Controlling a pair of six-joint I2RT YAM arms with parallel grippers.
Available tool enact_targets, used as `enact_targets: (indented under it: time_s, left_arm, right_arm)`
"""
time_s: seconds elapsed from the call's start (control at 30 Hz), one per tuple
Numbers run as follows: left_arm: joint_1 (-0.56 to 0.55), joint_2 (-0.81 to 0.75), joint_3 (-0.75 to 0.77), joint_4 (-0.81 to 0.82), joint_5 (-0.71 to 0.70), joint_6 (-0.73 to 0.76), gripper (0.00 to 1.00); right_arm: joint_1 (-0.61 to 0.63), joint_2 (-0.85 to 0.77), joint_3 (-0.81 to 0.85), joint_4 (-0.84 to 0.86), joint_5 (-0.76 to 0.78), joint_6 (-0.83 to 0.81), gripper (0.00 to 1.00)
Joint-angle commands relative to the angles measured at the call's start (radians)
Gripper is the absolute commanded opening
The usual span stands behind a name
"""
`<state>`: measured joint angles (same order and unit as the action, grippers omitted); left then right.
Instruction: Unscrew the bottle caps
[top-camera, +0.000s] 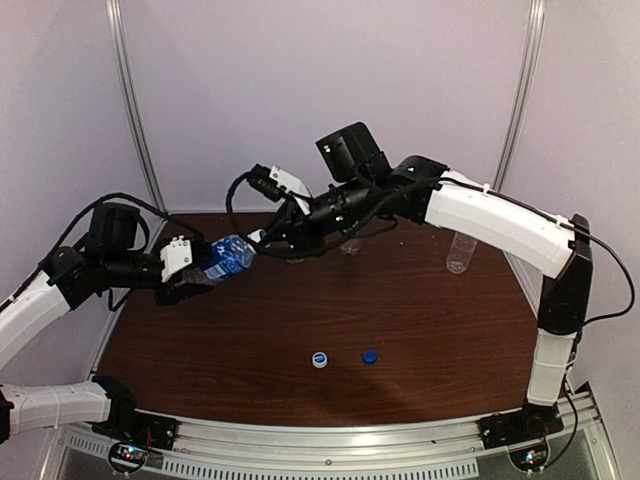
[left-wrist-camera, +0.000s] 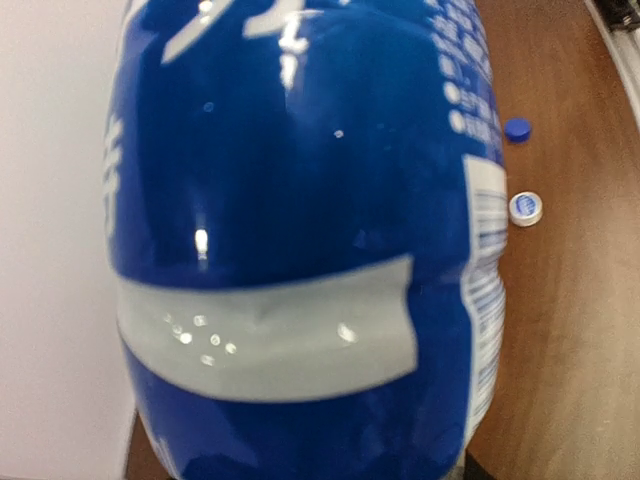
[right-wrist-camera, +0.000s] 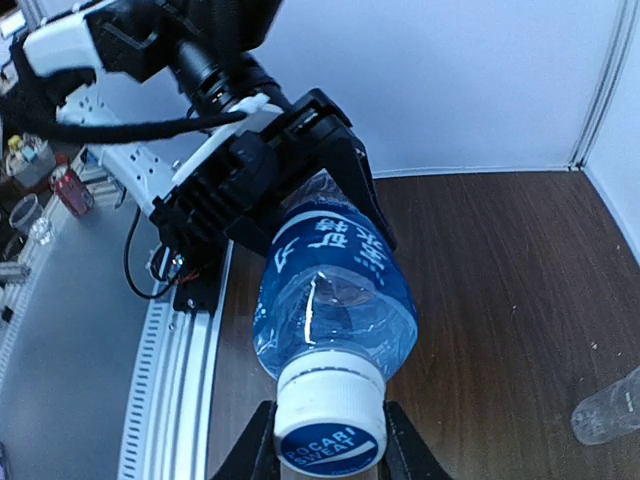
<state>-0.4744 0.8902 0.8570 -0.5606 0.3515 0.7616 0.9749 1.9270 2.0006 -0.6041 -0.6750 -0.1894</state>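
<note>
A bottle with a blue label (top-camera: 228, 255) is held on its side above the table's left part. My left gripper (top-camera: 190, 268) is shut on its body; the label fills the left wrist view (left-wrist-camera: 300, 200) and hides the fingers. My right gripper (top-camera: 262, 238) is shut on the bottle's white cap with a blue top (right-wrist-camera: 330, 415), with a black finger (right-wrist-camera: 260, 455) on each side of it. The left gripper (right-wrist-camera: 270, 180) shows behind the bottle (right-wrist-camera: 335, 290). Two loose caps lie on the table: a white-and-blue one (top-camera: 320, 359) and a dark blue one (top-camera: 370, 356).
Clear uncapped bottles stand at the back of the wooden table (top-camera: 440, 320): one at the right (top-camera: 459, 250) and one near the middle (top-camera: 351, 243), partly behind the right arm. Both loose caps show in the left wrist view, dark blue (left-wrist-camera: 517, 129) and white (left-wrist-camera: 525, 208).
</note>
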Motion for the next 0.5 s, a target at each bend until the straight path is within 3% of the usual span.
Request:
enact_targets:
  time_s: [0.0,0.13,0.17,0.2,0.23,0.27,0.33,0.47]
  left_arm:
    - [-0.037,0.023,0.019,-0.048,0.41,-0.115,0.34]
    - [-0.038,0.025,0.014,-0.026,0.424,-0.159,0.34]
    - [-0.038,0.022,0.012,-0.012,0.417,-0.173,0.34]
    - [-0.037,0.018,0.01,0.0,0.409,-0.184,0.34]
    - [-0.038,0.015,0.008,0.011,0.398,-0.191,0.34]
    - [-0.038,0.011,0.006,0.022,0.384,-0.195,0.34]
    - [-0.038,0.003,0.001,0.034,0.353,-0.197,0.34]
    - [-0.038,-0.014,-0.018,0.096,0.248,-0.239,0.34]
  right_arm:
    - [0.097,-0.03,-0.033,-0.064,0.165,-0.467,0.0]
    - [0.151,-0.032,-0.052,-0.058,0.325,-0.626,0.0]
    - [0.155,-0.033,-0.057,-0.044,0.332,-0.63,0.16]
    - [0.155,-0.039,-0.064,-0.026,0.336,-0.615,0.44]
    - [0.156,-0.045,-0.074,-0.004,0.34,-0.595,0.61]
    - [0.155,-0.052,-0.085,0.016,0.343,-0.581,0.69]
    - [0.155,-0.077,-0.12,0.066,0.362,-0.527,0.97]
    - [0.137,-0.134,-0.172,0.122,0.31,-0.412,1.0]
